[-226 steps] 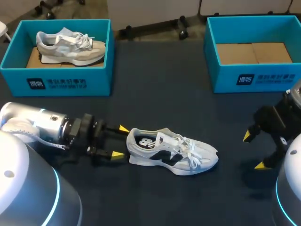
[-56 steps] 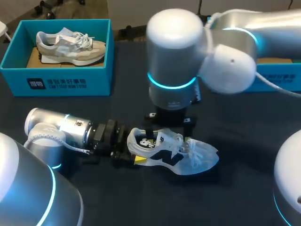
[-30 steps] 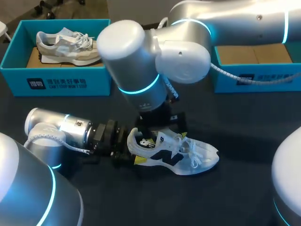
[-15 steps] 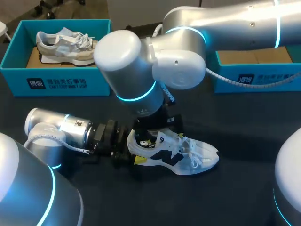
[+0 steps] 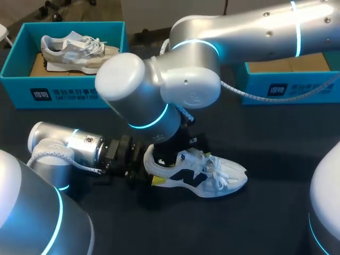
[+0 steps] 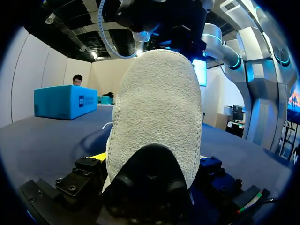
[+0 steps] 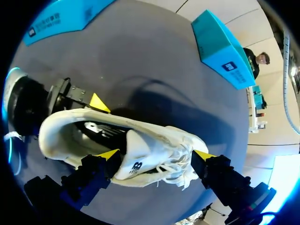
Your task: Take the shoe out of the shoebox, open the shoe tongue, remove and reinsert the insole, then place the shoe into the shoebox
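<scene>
The jaws of the left gripper (image 5: 146, 169) were clamped on the heel of the shoe (image 5: 199, 172), one finger at each side. The right gripper's (image 7: 157, 156) jaws stood wide apart, gripping nothing, with the tongue (image 7: 132, 149) and laces (image 7: 177, 165) between them.

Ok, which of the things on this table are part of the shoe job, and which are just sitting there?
Part of the job:
white shoe, heel clamped in the left gripper
right gripper, open over the shoe's tongue
empty shoebox, probably where the shoe goes

Just lying about:
second shoebox
grey shoe inside it
</scene>
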Robot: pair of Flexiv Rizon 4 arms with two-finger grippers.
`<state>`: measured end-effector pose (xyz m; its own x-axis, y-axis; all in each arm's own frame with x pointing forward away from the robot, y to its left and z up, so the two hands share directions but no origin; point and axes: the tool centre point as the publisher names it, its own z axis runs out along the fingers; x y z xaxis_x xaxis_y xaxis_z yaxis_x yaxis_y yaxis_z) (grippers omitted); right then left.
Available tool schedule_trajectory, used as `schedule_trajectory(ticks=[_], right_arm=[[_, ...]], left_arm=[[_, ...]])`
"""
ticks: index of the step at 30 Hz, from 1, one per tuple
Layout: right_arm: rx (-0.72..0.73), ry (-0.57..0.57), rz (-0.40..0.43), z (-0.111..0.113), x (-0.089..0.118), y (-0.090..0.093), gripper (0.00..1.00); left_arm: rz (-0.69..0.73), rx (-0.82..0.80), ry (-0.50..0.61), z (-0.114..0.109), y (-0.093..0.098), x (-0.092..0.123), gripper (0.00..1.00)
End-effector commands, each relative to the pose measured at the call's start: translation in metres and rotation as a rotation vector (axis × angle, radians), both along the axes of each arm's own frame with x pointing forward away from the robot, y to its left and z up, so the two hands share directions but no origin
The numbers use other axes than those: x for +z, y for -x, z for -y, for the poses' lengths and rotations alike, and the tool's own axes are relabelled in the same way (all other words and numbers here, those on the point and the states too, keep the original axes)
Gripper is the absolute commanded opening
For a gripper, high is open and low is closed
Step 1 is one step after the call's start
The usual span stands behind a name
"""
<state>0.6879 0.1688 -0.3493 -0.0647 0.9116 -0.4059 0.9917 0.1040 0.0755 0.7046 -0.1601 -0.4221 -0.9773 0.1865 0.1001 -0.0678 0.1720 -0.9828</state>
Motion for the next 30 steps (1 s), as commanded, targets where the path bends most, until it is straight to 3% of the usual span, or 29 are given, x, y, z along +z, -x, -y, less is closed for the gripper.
schedule_trajectory(ticks=[1, 13, 24, 30], right_arm=[[-0.382, 0.001, 0.178, 0.003, -0.003, 0.005, 1.0], [-0.394, -0.055, 0.146, 0.019, 0.014, 0.002, 1.0], [-0.427, -0.145, 0.105, 0.038, 0.011, 0.008, 1.0], [-0.407, -0.204, 0.088, 0.037, 0.014, 0.007, 0.74]], left_arm=[[0.0, 0.0, 0.0, 0.002, -0.001, -0.003, 0.0], [0.0, 0.0, 0.0, 0.002, -0.001, -0.003, 0.0], [0.0, 0.0, 0.0, 0.002, -0.001, -0.003, 0.0], [0.0, 0.0, 0.0, 0.002, -0.001, -0.003, 0.0]])
